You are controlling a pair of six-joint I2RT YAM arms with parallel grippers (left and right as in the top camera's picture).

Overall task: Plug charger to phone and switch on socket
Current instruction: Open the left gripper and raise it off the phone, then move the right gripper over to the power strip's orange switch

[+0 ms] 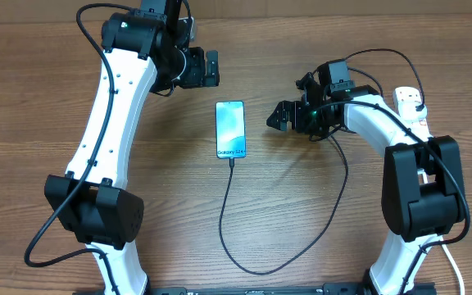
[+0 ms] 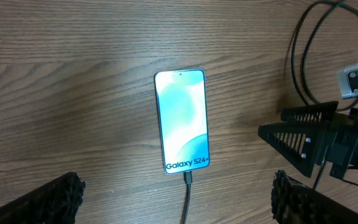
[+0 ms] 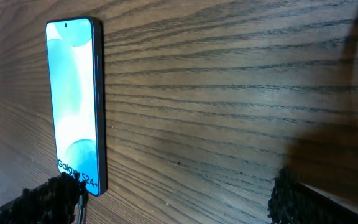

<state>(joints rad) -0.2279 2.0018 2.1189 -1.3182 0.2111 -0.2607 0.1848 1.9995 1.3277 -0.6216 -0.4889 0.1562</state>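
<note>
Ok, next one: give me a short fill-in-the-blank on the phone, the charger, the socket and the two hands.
1. The phone lies flat with its screen facing ____.
2. The charger is plugged into the phone's edge just below the ____ lettering.
3. The left hand and the right hand are both ____, holding nothing.
4. The socket lies beside the robot's ____ arm.
Missing words: up; Galaxy S24+; open; right.
</note>
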